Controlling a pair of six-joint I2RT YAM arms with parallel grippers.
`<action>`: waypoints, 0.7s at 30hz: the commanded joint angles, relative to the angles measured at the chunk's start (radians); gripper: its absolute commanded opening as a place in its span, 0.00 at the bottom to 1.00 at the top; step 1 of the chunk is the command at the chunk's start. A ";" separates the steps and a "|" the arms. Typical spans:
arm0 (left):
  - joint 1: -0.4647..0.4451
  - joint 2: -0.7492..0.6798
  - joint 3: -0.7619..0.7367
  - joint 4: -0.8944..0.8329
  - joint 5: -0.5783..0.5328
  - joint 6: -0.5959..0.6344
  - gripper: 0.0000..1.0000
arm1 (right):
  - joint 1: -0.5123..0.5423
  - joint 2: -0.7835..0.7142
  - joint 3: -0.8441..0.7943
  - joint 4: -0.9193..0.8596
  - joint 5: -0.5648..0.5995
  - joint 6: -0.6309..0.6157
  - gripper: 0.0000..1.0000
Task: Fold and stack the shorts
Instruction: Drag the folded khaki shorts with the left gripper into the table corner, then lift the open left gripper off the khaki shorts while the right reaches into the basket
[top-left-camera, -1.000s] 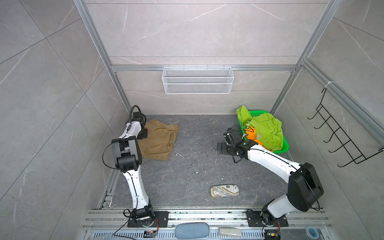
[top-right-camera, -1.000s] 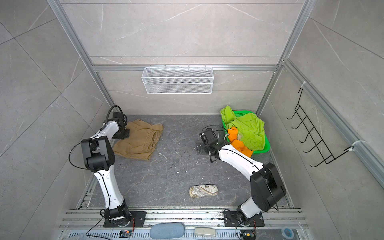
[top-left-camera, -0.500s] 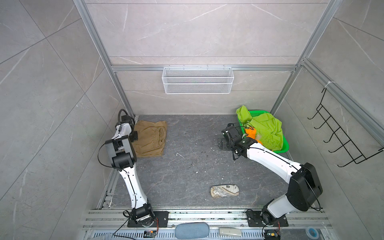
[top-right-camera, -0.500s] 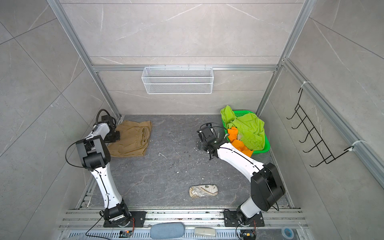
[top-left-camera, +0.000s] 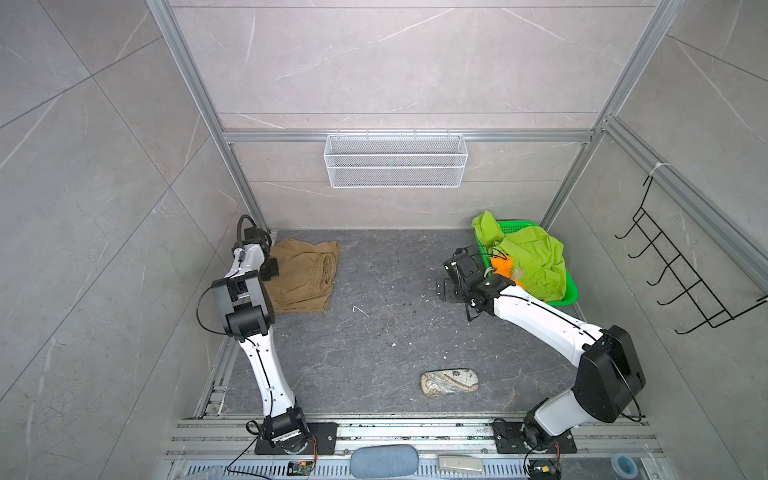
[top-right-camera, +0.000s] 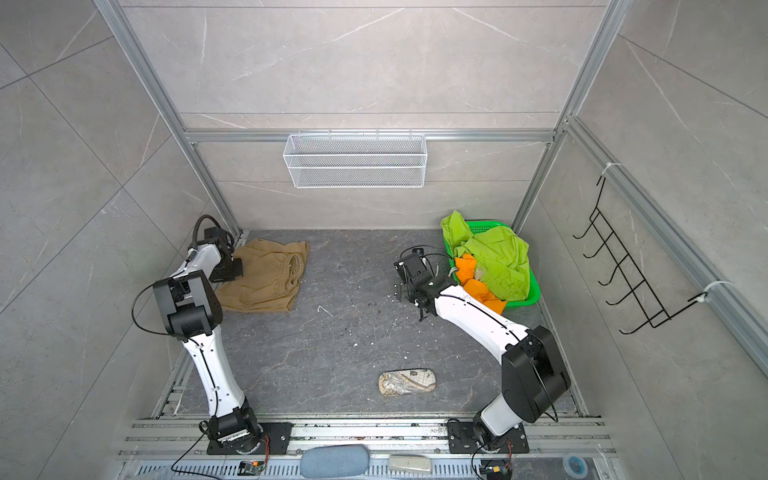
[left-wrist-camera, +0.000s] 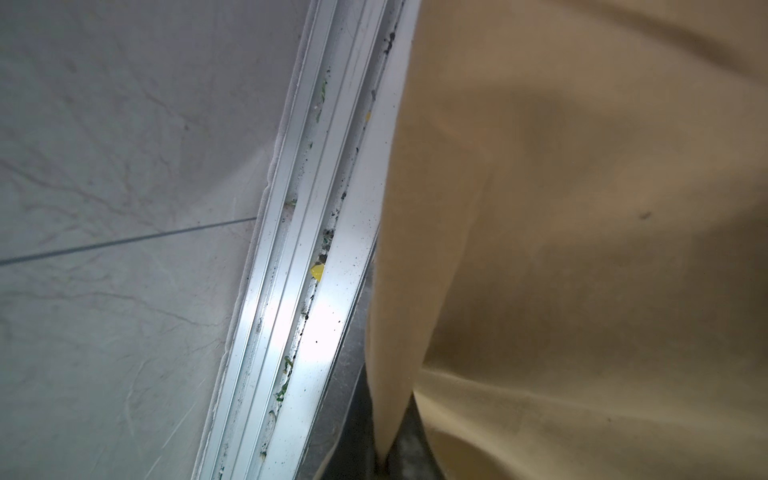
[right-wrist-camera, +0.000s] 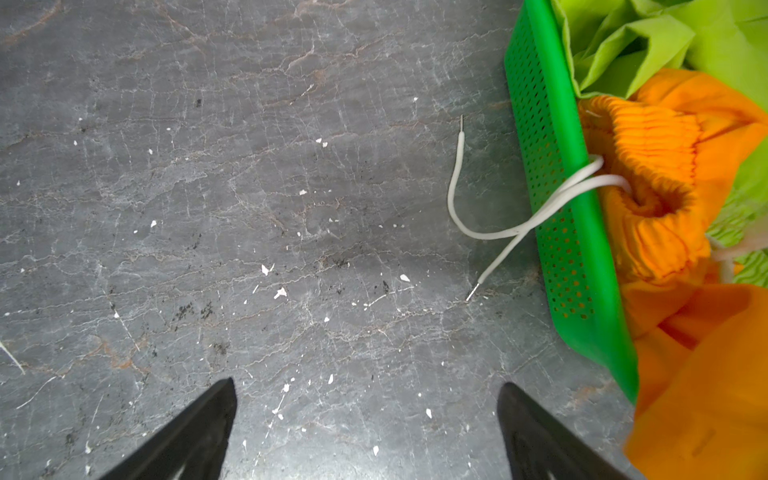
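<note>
Tan shorts (top-left-camera: 305, 276): lying at the far left corner of the desk (top-left-camera: 374, 332); my left jaws at their side nearest the left edge, whether gripping I cannot tell. Lime green shorts (top-left-camera: 536, 266), orange shorts (top-left-camera: 500, 264): heaped in green basket (top-left-camera: 569, 297), far right corner. My right jaws: wide, empty, just beside basket.

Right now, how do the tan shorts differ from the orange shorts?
The tan shorts lie spread flat on the table; the orange shorts sit bunched in the green basket, spilling over its rim. The tan shorts lie alone; the orange shorts lie partly under the lime green shorts. Both show a gathered elastic waistband.
</note>
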 joint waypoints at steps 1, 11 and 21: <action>-0.002 -0.005 0.047 -0.025 0.009 -0.039 0.35 | -0.009 -0.034 0.014 -0.045 -0.018 0.019 0.99; -0.059 -0.226 -0.033 -0.011 0.061 -0.088 1.00 | -0.029 -0.158 0.000 -0.126 -0.023 0.034 0.99; -0.388 -0.534 -0.196 0.068 -0.128 0.011 1.00 | -0.205 -0.266 0.049 -0.237 0.013 0.016 0.99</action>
